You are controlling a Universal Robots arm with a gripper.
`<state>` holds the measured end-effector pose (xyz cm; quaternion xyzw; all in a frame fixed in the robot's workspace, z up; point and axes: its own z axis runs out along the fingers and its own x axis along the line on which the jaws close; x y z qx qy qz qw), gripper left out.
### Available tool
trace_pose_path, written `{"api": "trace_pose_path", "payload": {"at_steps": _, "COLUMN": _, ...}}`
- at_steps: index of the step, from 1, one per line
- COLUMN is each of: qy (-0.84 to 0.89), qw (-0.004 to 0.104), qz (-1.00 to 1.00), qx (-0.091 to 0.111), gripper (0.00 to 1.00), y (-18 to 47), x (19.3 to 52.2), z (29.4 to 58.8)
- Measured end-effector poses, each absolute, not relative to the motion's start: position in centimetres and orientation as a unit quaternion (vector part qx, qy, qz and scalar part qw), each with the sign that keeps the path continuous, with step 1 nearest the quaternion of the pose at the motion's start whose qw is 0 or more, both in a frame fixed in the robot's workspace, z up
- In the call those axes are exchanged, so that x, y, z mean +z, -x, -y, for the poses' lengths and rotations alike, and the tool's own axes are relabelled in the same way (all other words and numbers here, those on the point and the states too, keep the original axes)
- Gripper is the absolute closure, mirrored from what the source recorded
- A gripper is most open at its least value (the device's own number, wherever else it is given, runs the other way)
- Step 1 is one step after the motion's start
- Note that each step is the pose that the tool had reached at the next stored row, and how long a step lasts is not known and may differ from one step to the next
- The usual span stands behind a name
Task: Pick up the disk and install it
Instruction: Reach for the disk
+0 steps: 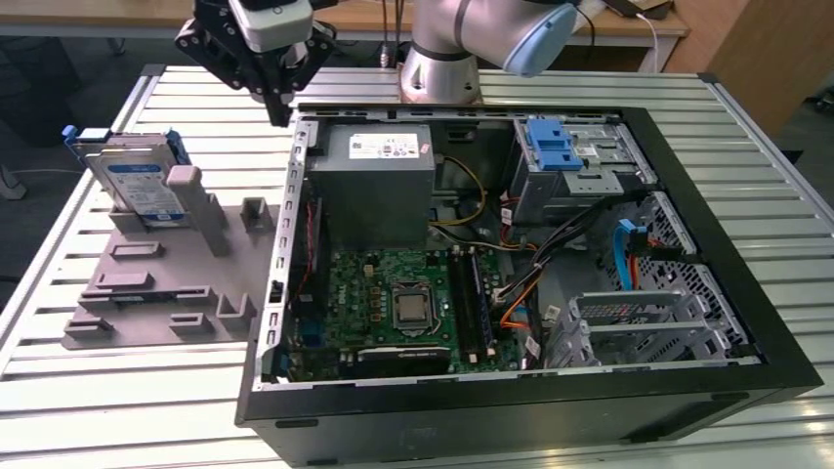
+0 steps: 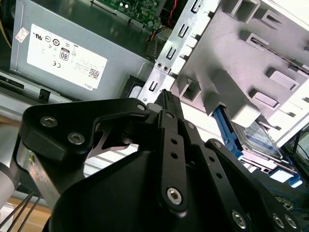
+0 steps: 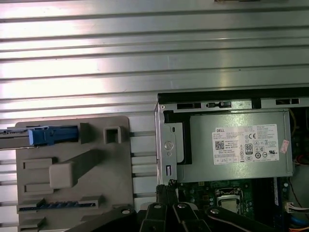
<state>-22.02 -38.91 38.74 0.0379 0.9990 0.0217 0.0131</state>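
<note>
I saw the black claw [image 1: 279, 115] pinched shut on nothing, above the corner of the open computer case [image 1: 729, 205]. The disk [image 1: 137, 181], flat, silver and blue-framed, stood upright in a matte grey plastic holder [image 1: 156, 283] on the ribbed metal tabletop [image 1: 78, 391], at the exterior view's left. The holder's posts hid its lower edge.

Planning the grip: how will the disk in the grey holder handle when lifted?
Likely rigid and fairly heavy: the disk looks metal-cased. Its blue frame probably offers less slippery edges. Standing on edge in the grey holder, it might tip if pushed sideways.
</note>
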Motion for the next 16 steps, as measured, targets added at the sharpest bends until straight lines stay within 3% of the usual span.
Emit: {"api": "trace_pose_path", "payload": {"at_steps": 16, "qy": -0.038, "qw": 0.013, "qz": -0.999, "qx": 0.022, "gripper": 0.89, "y": 22.89, "x": 38.56, "z": 38.9}}
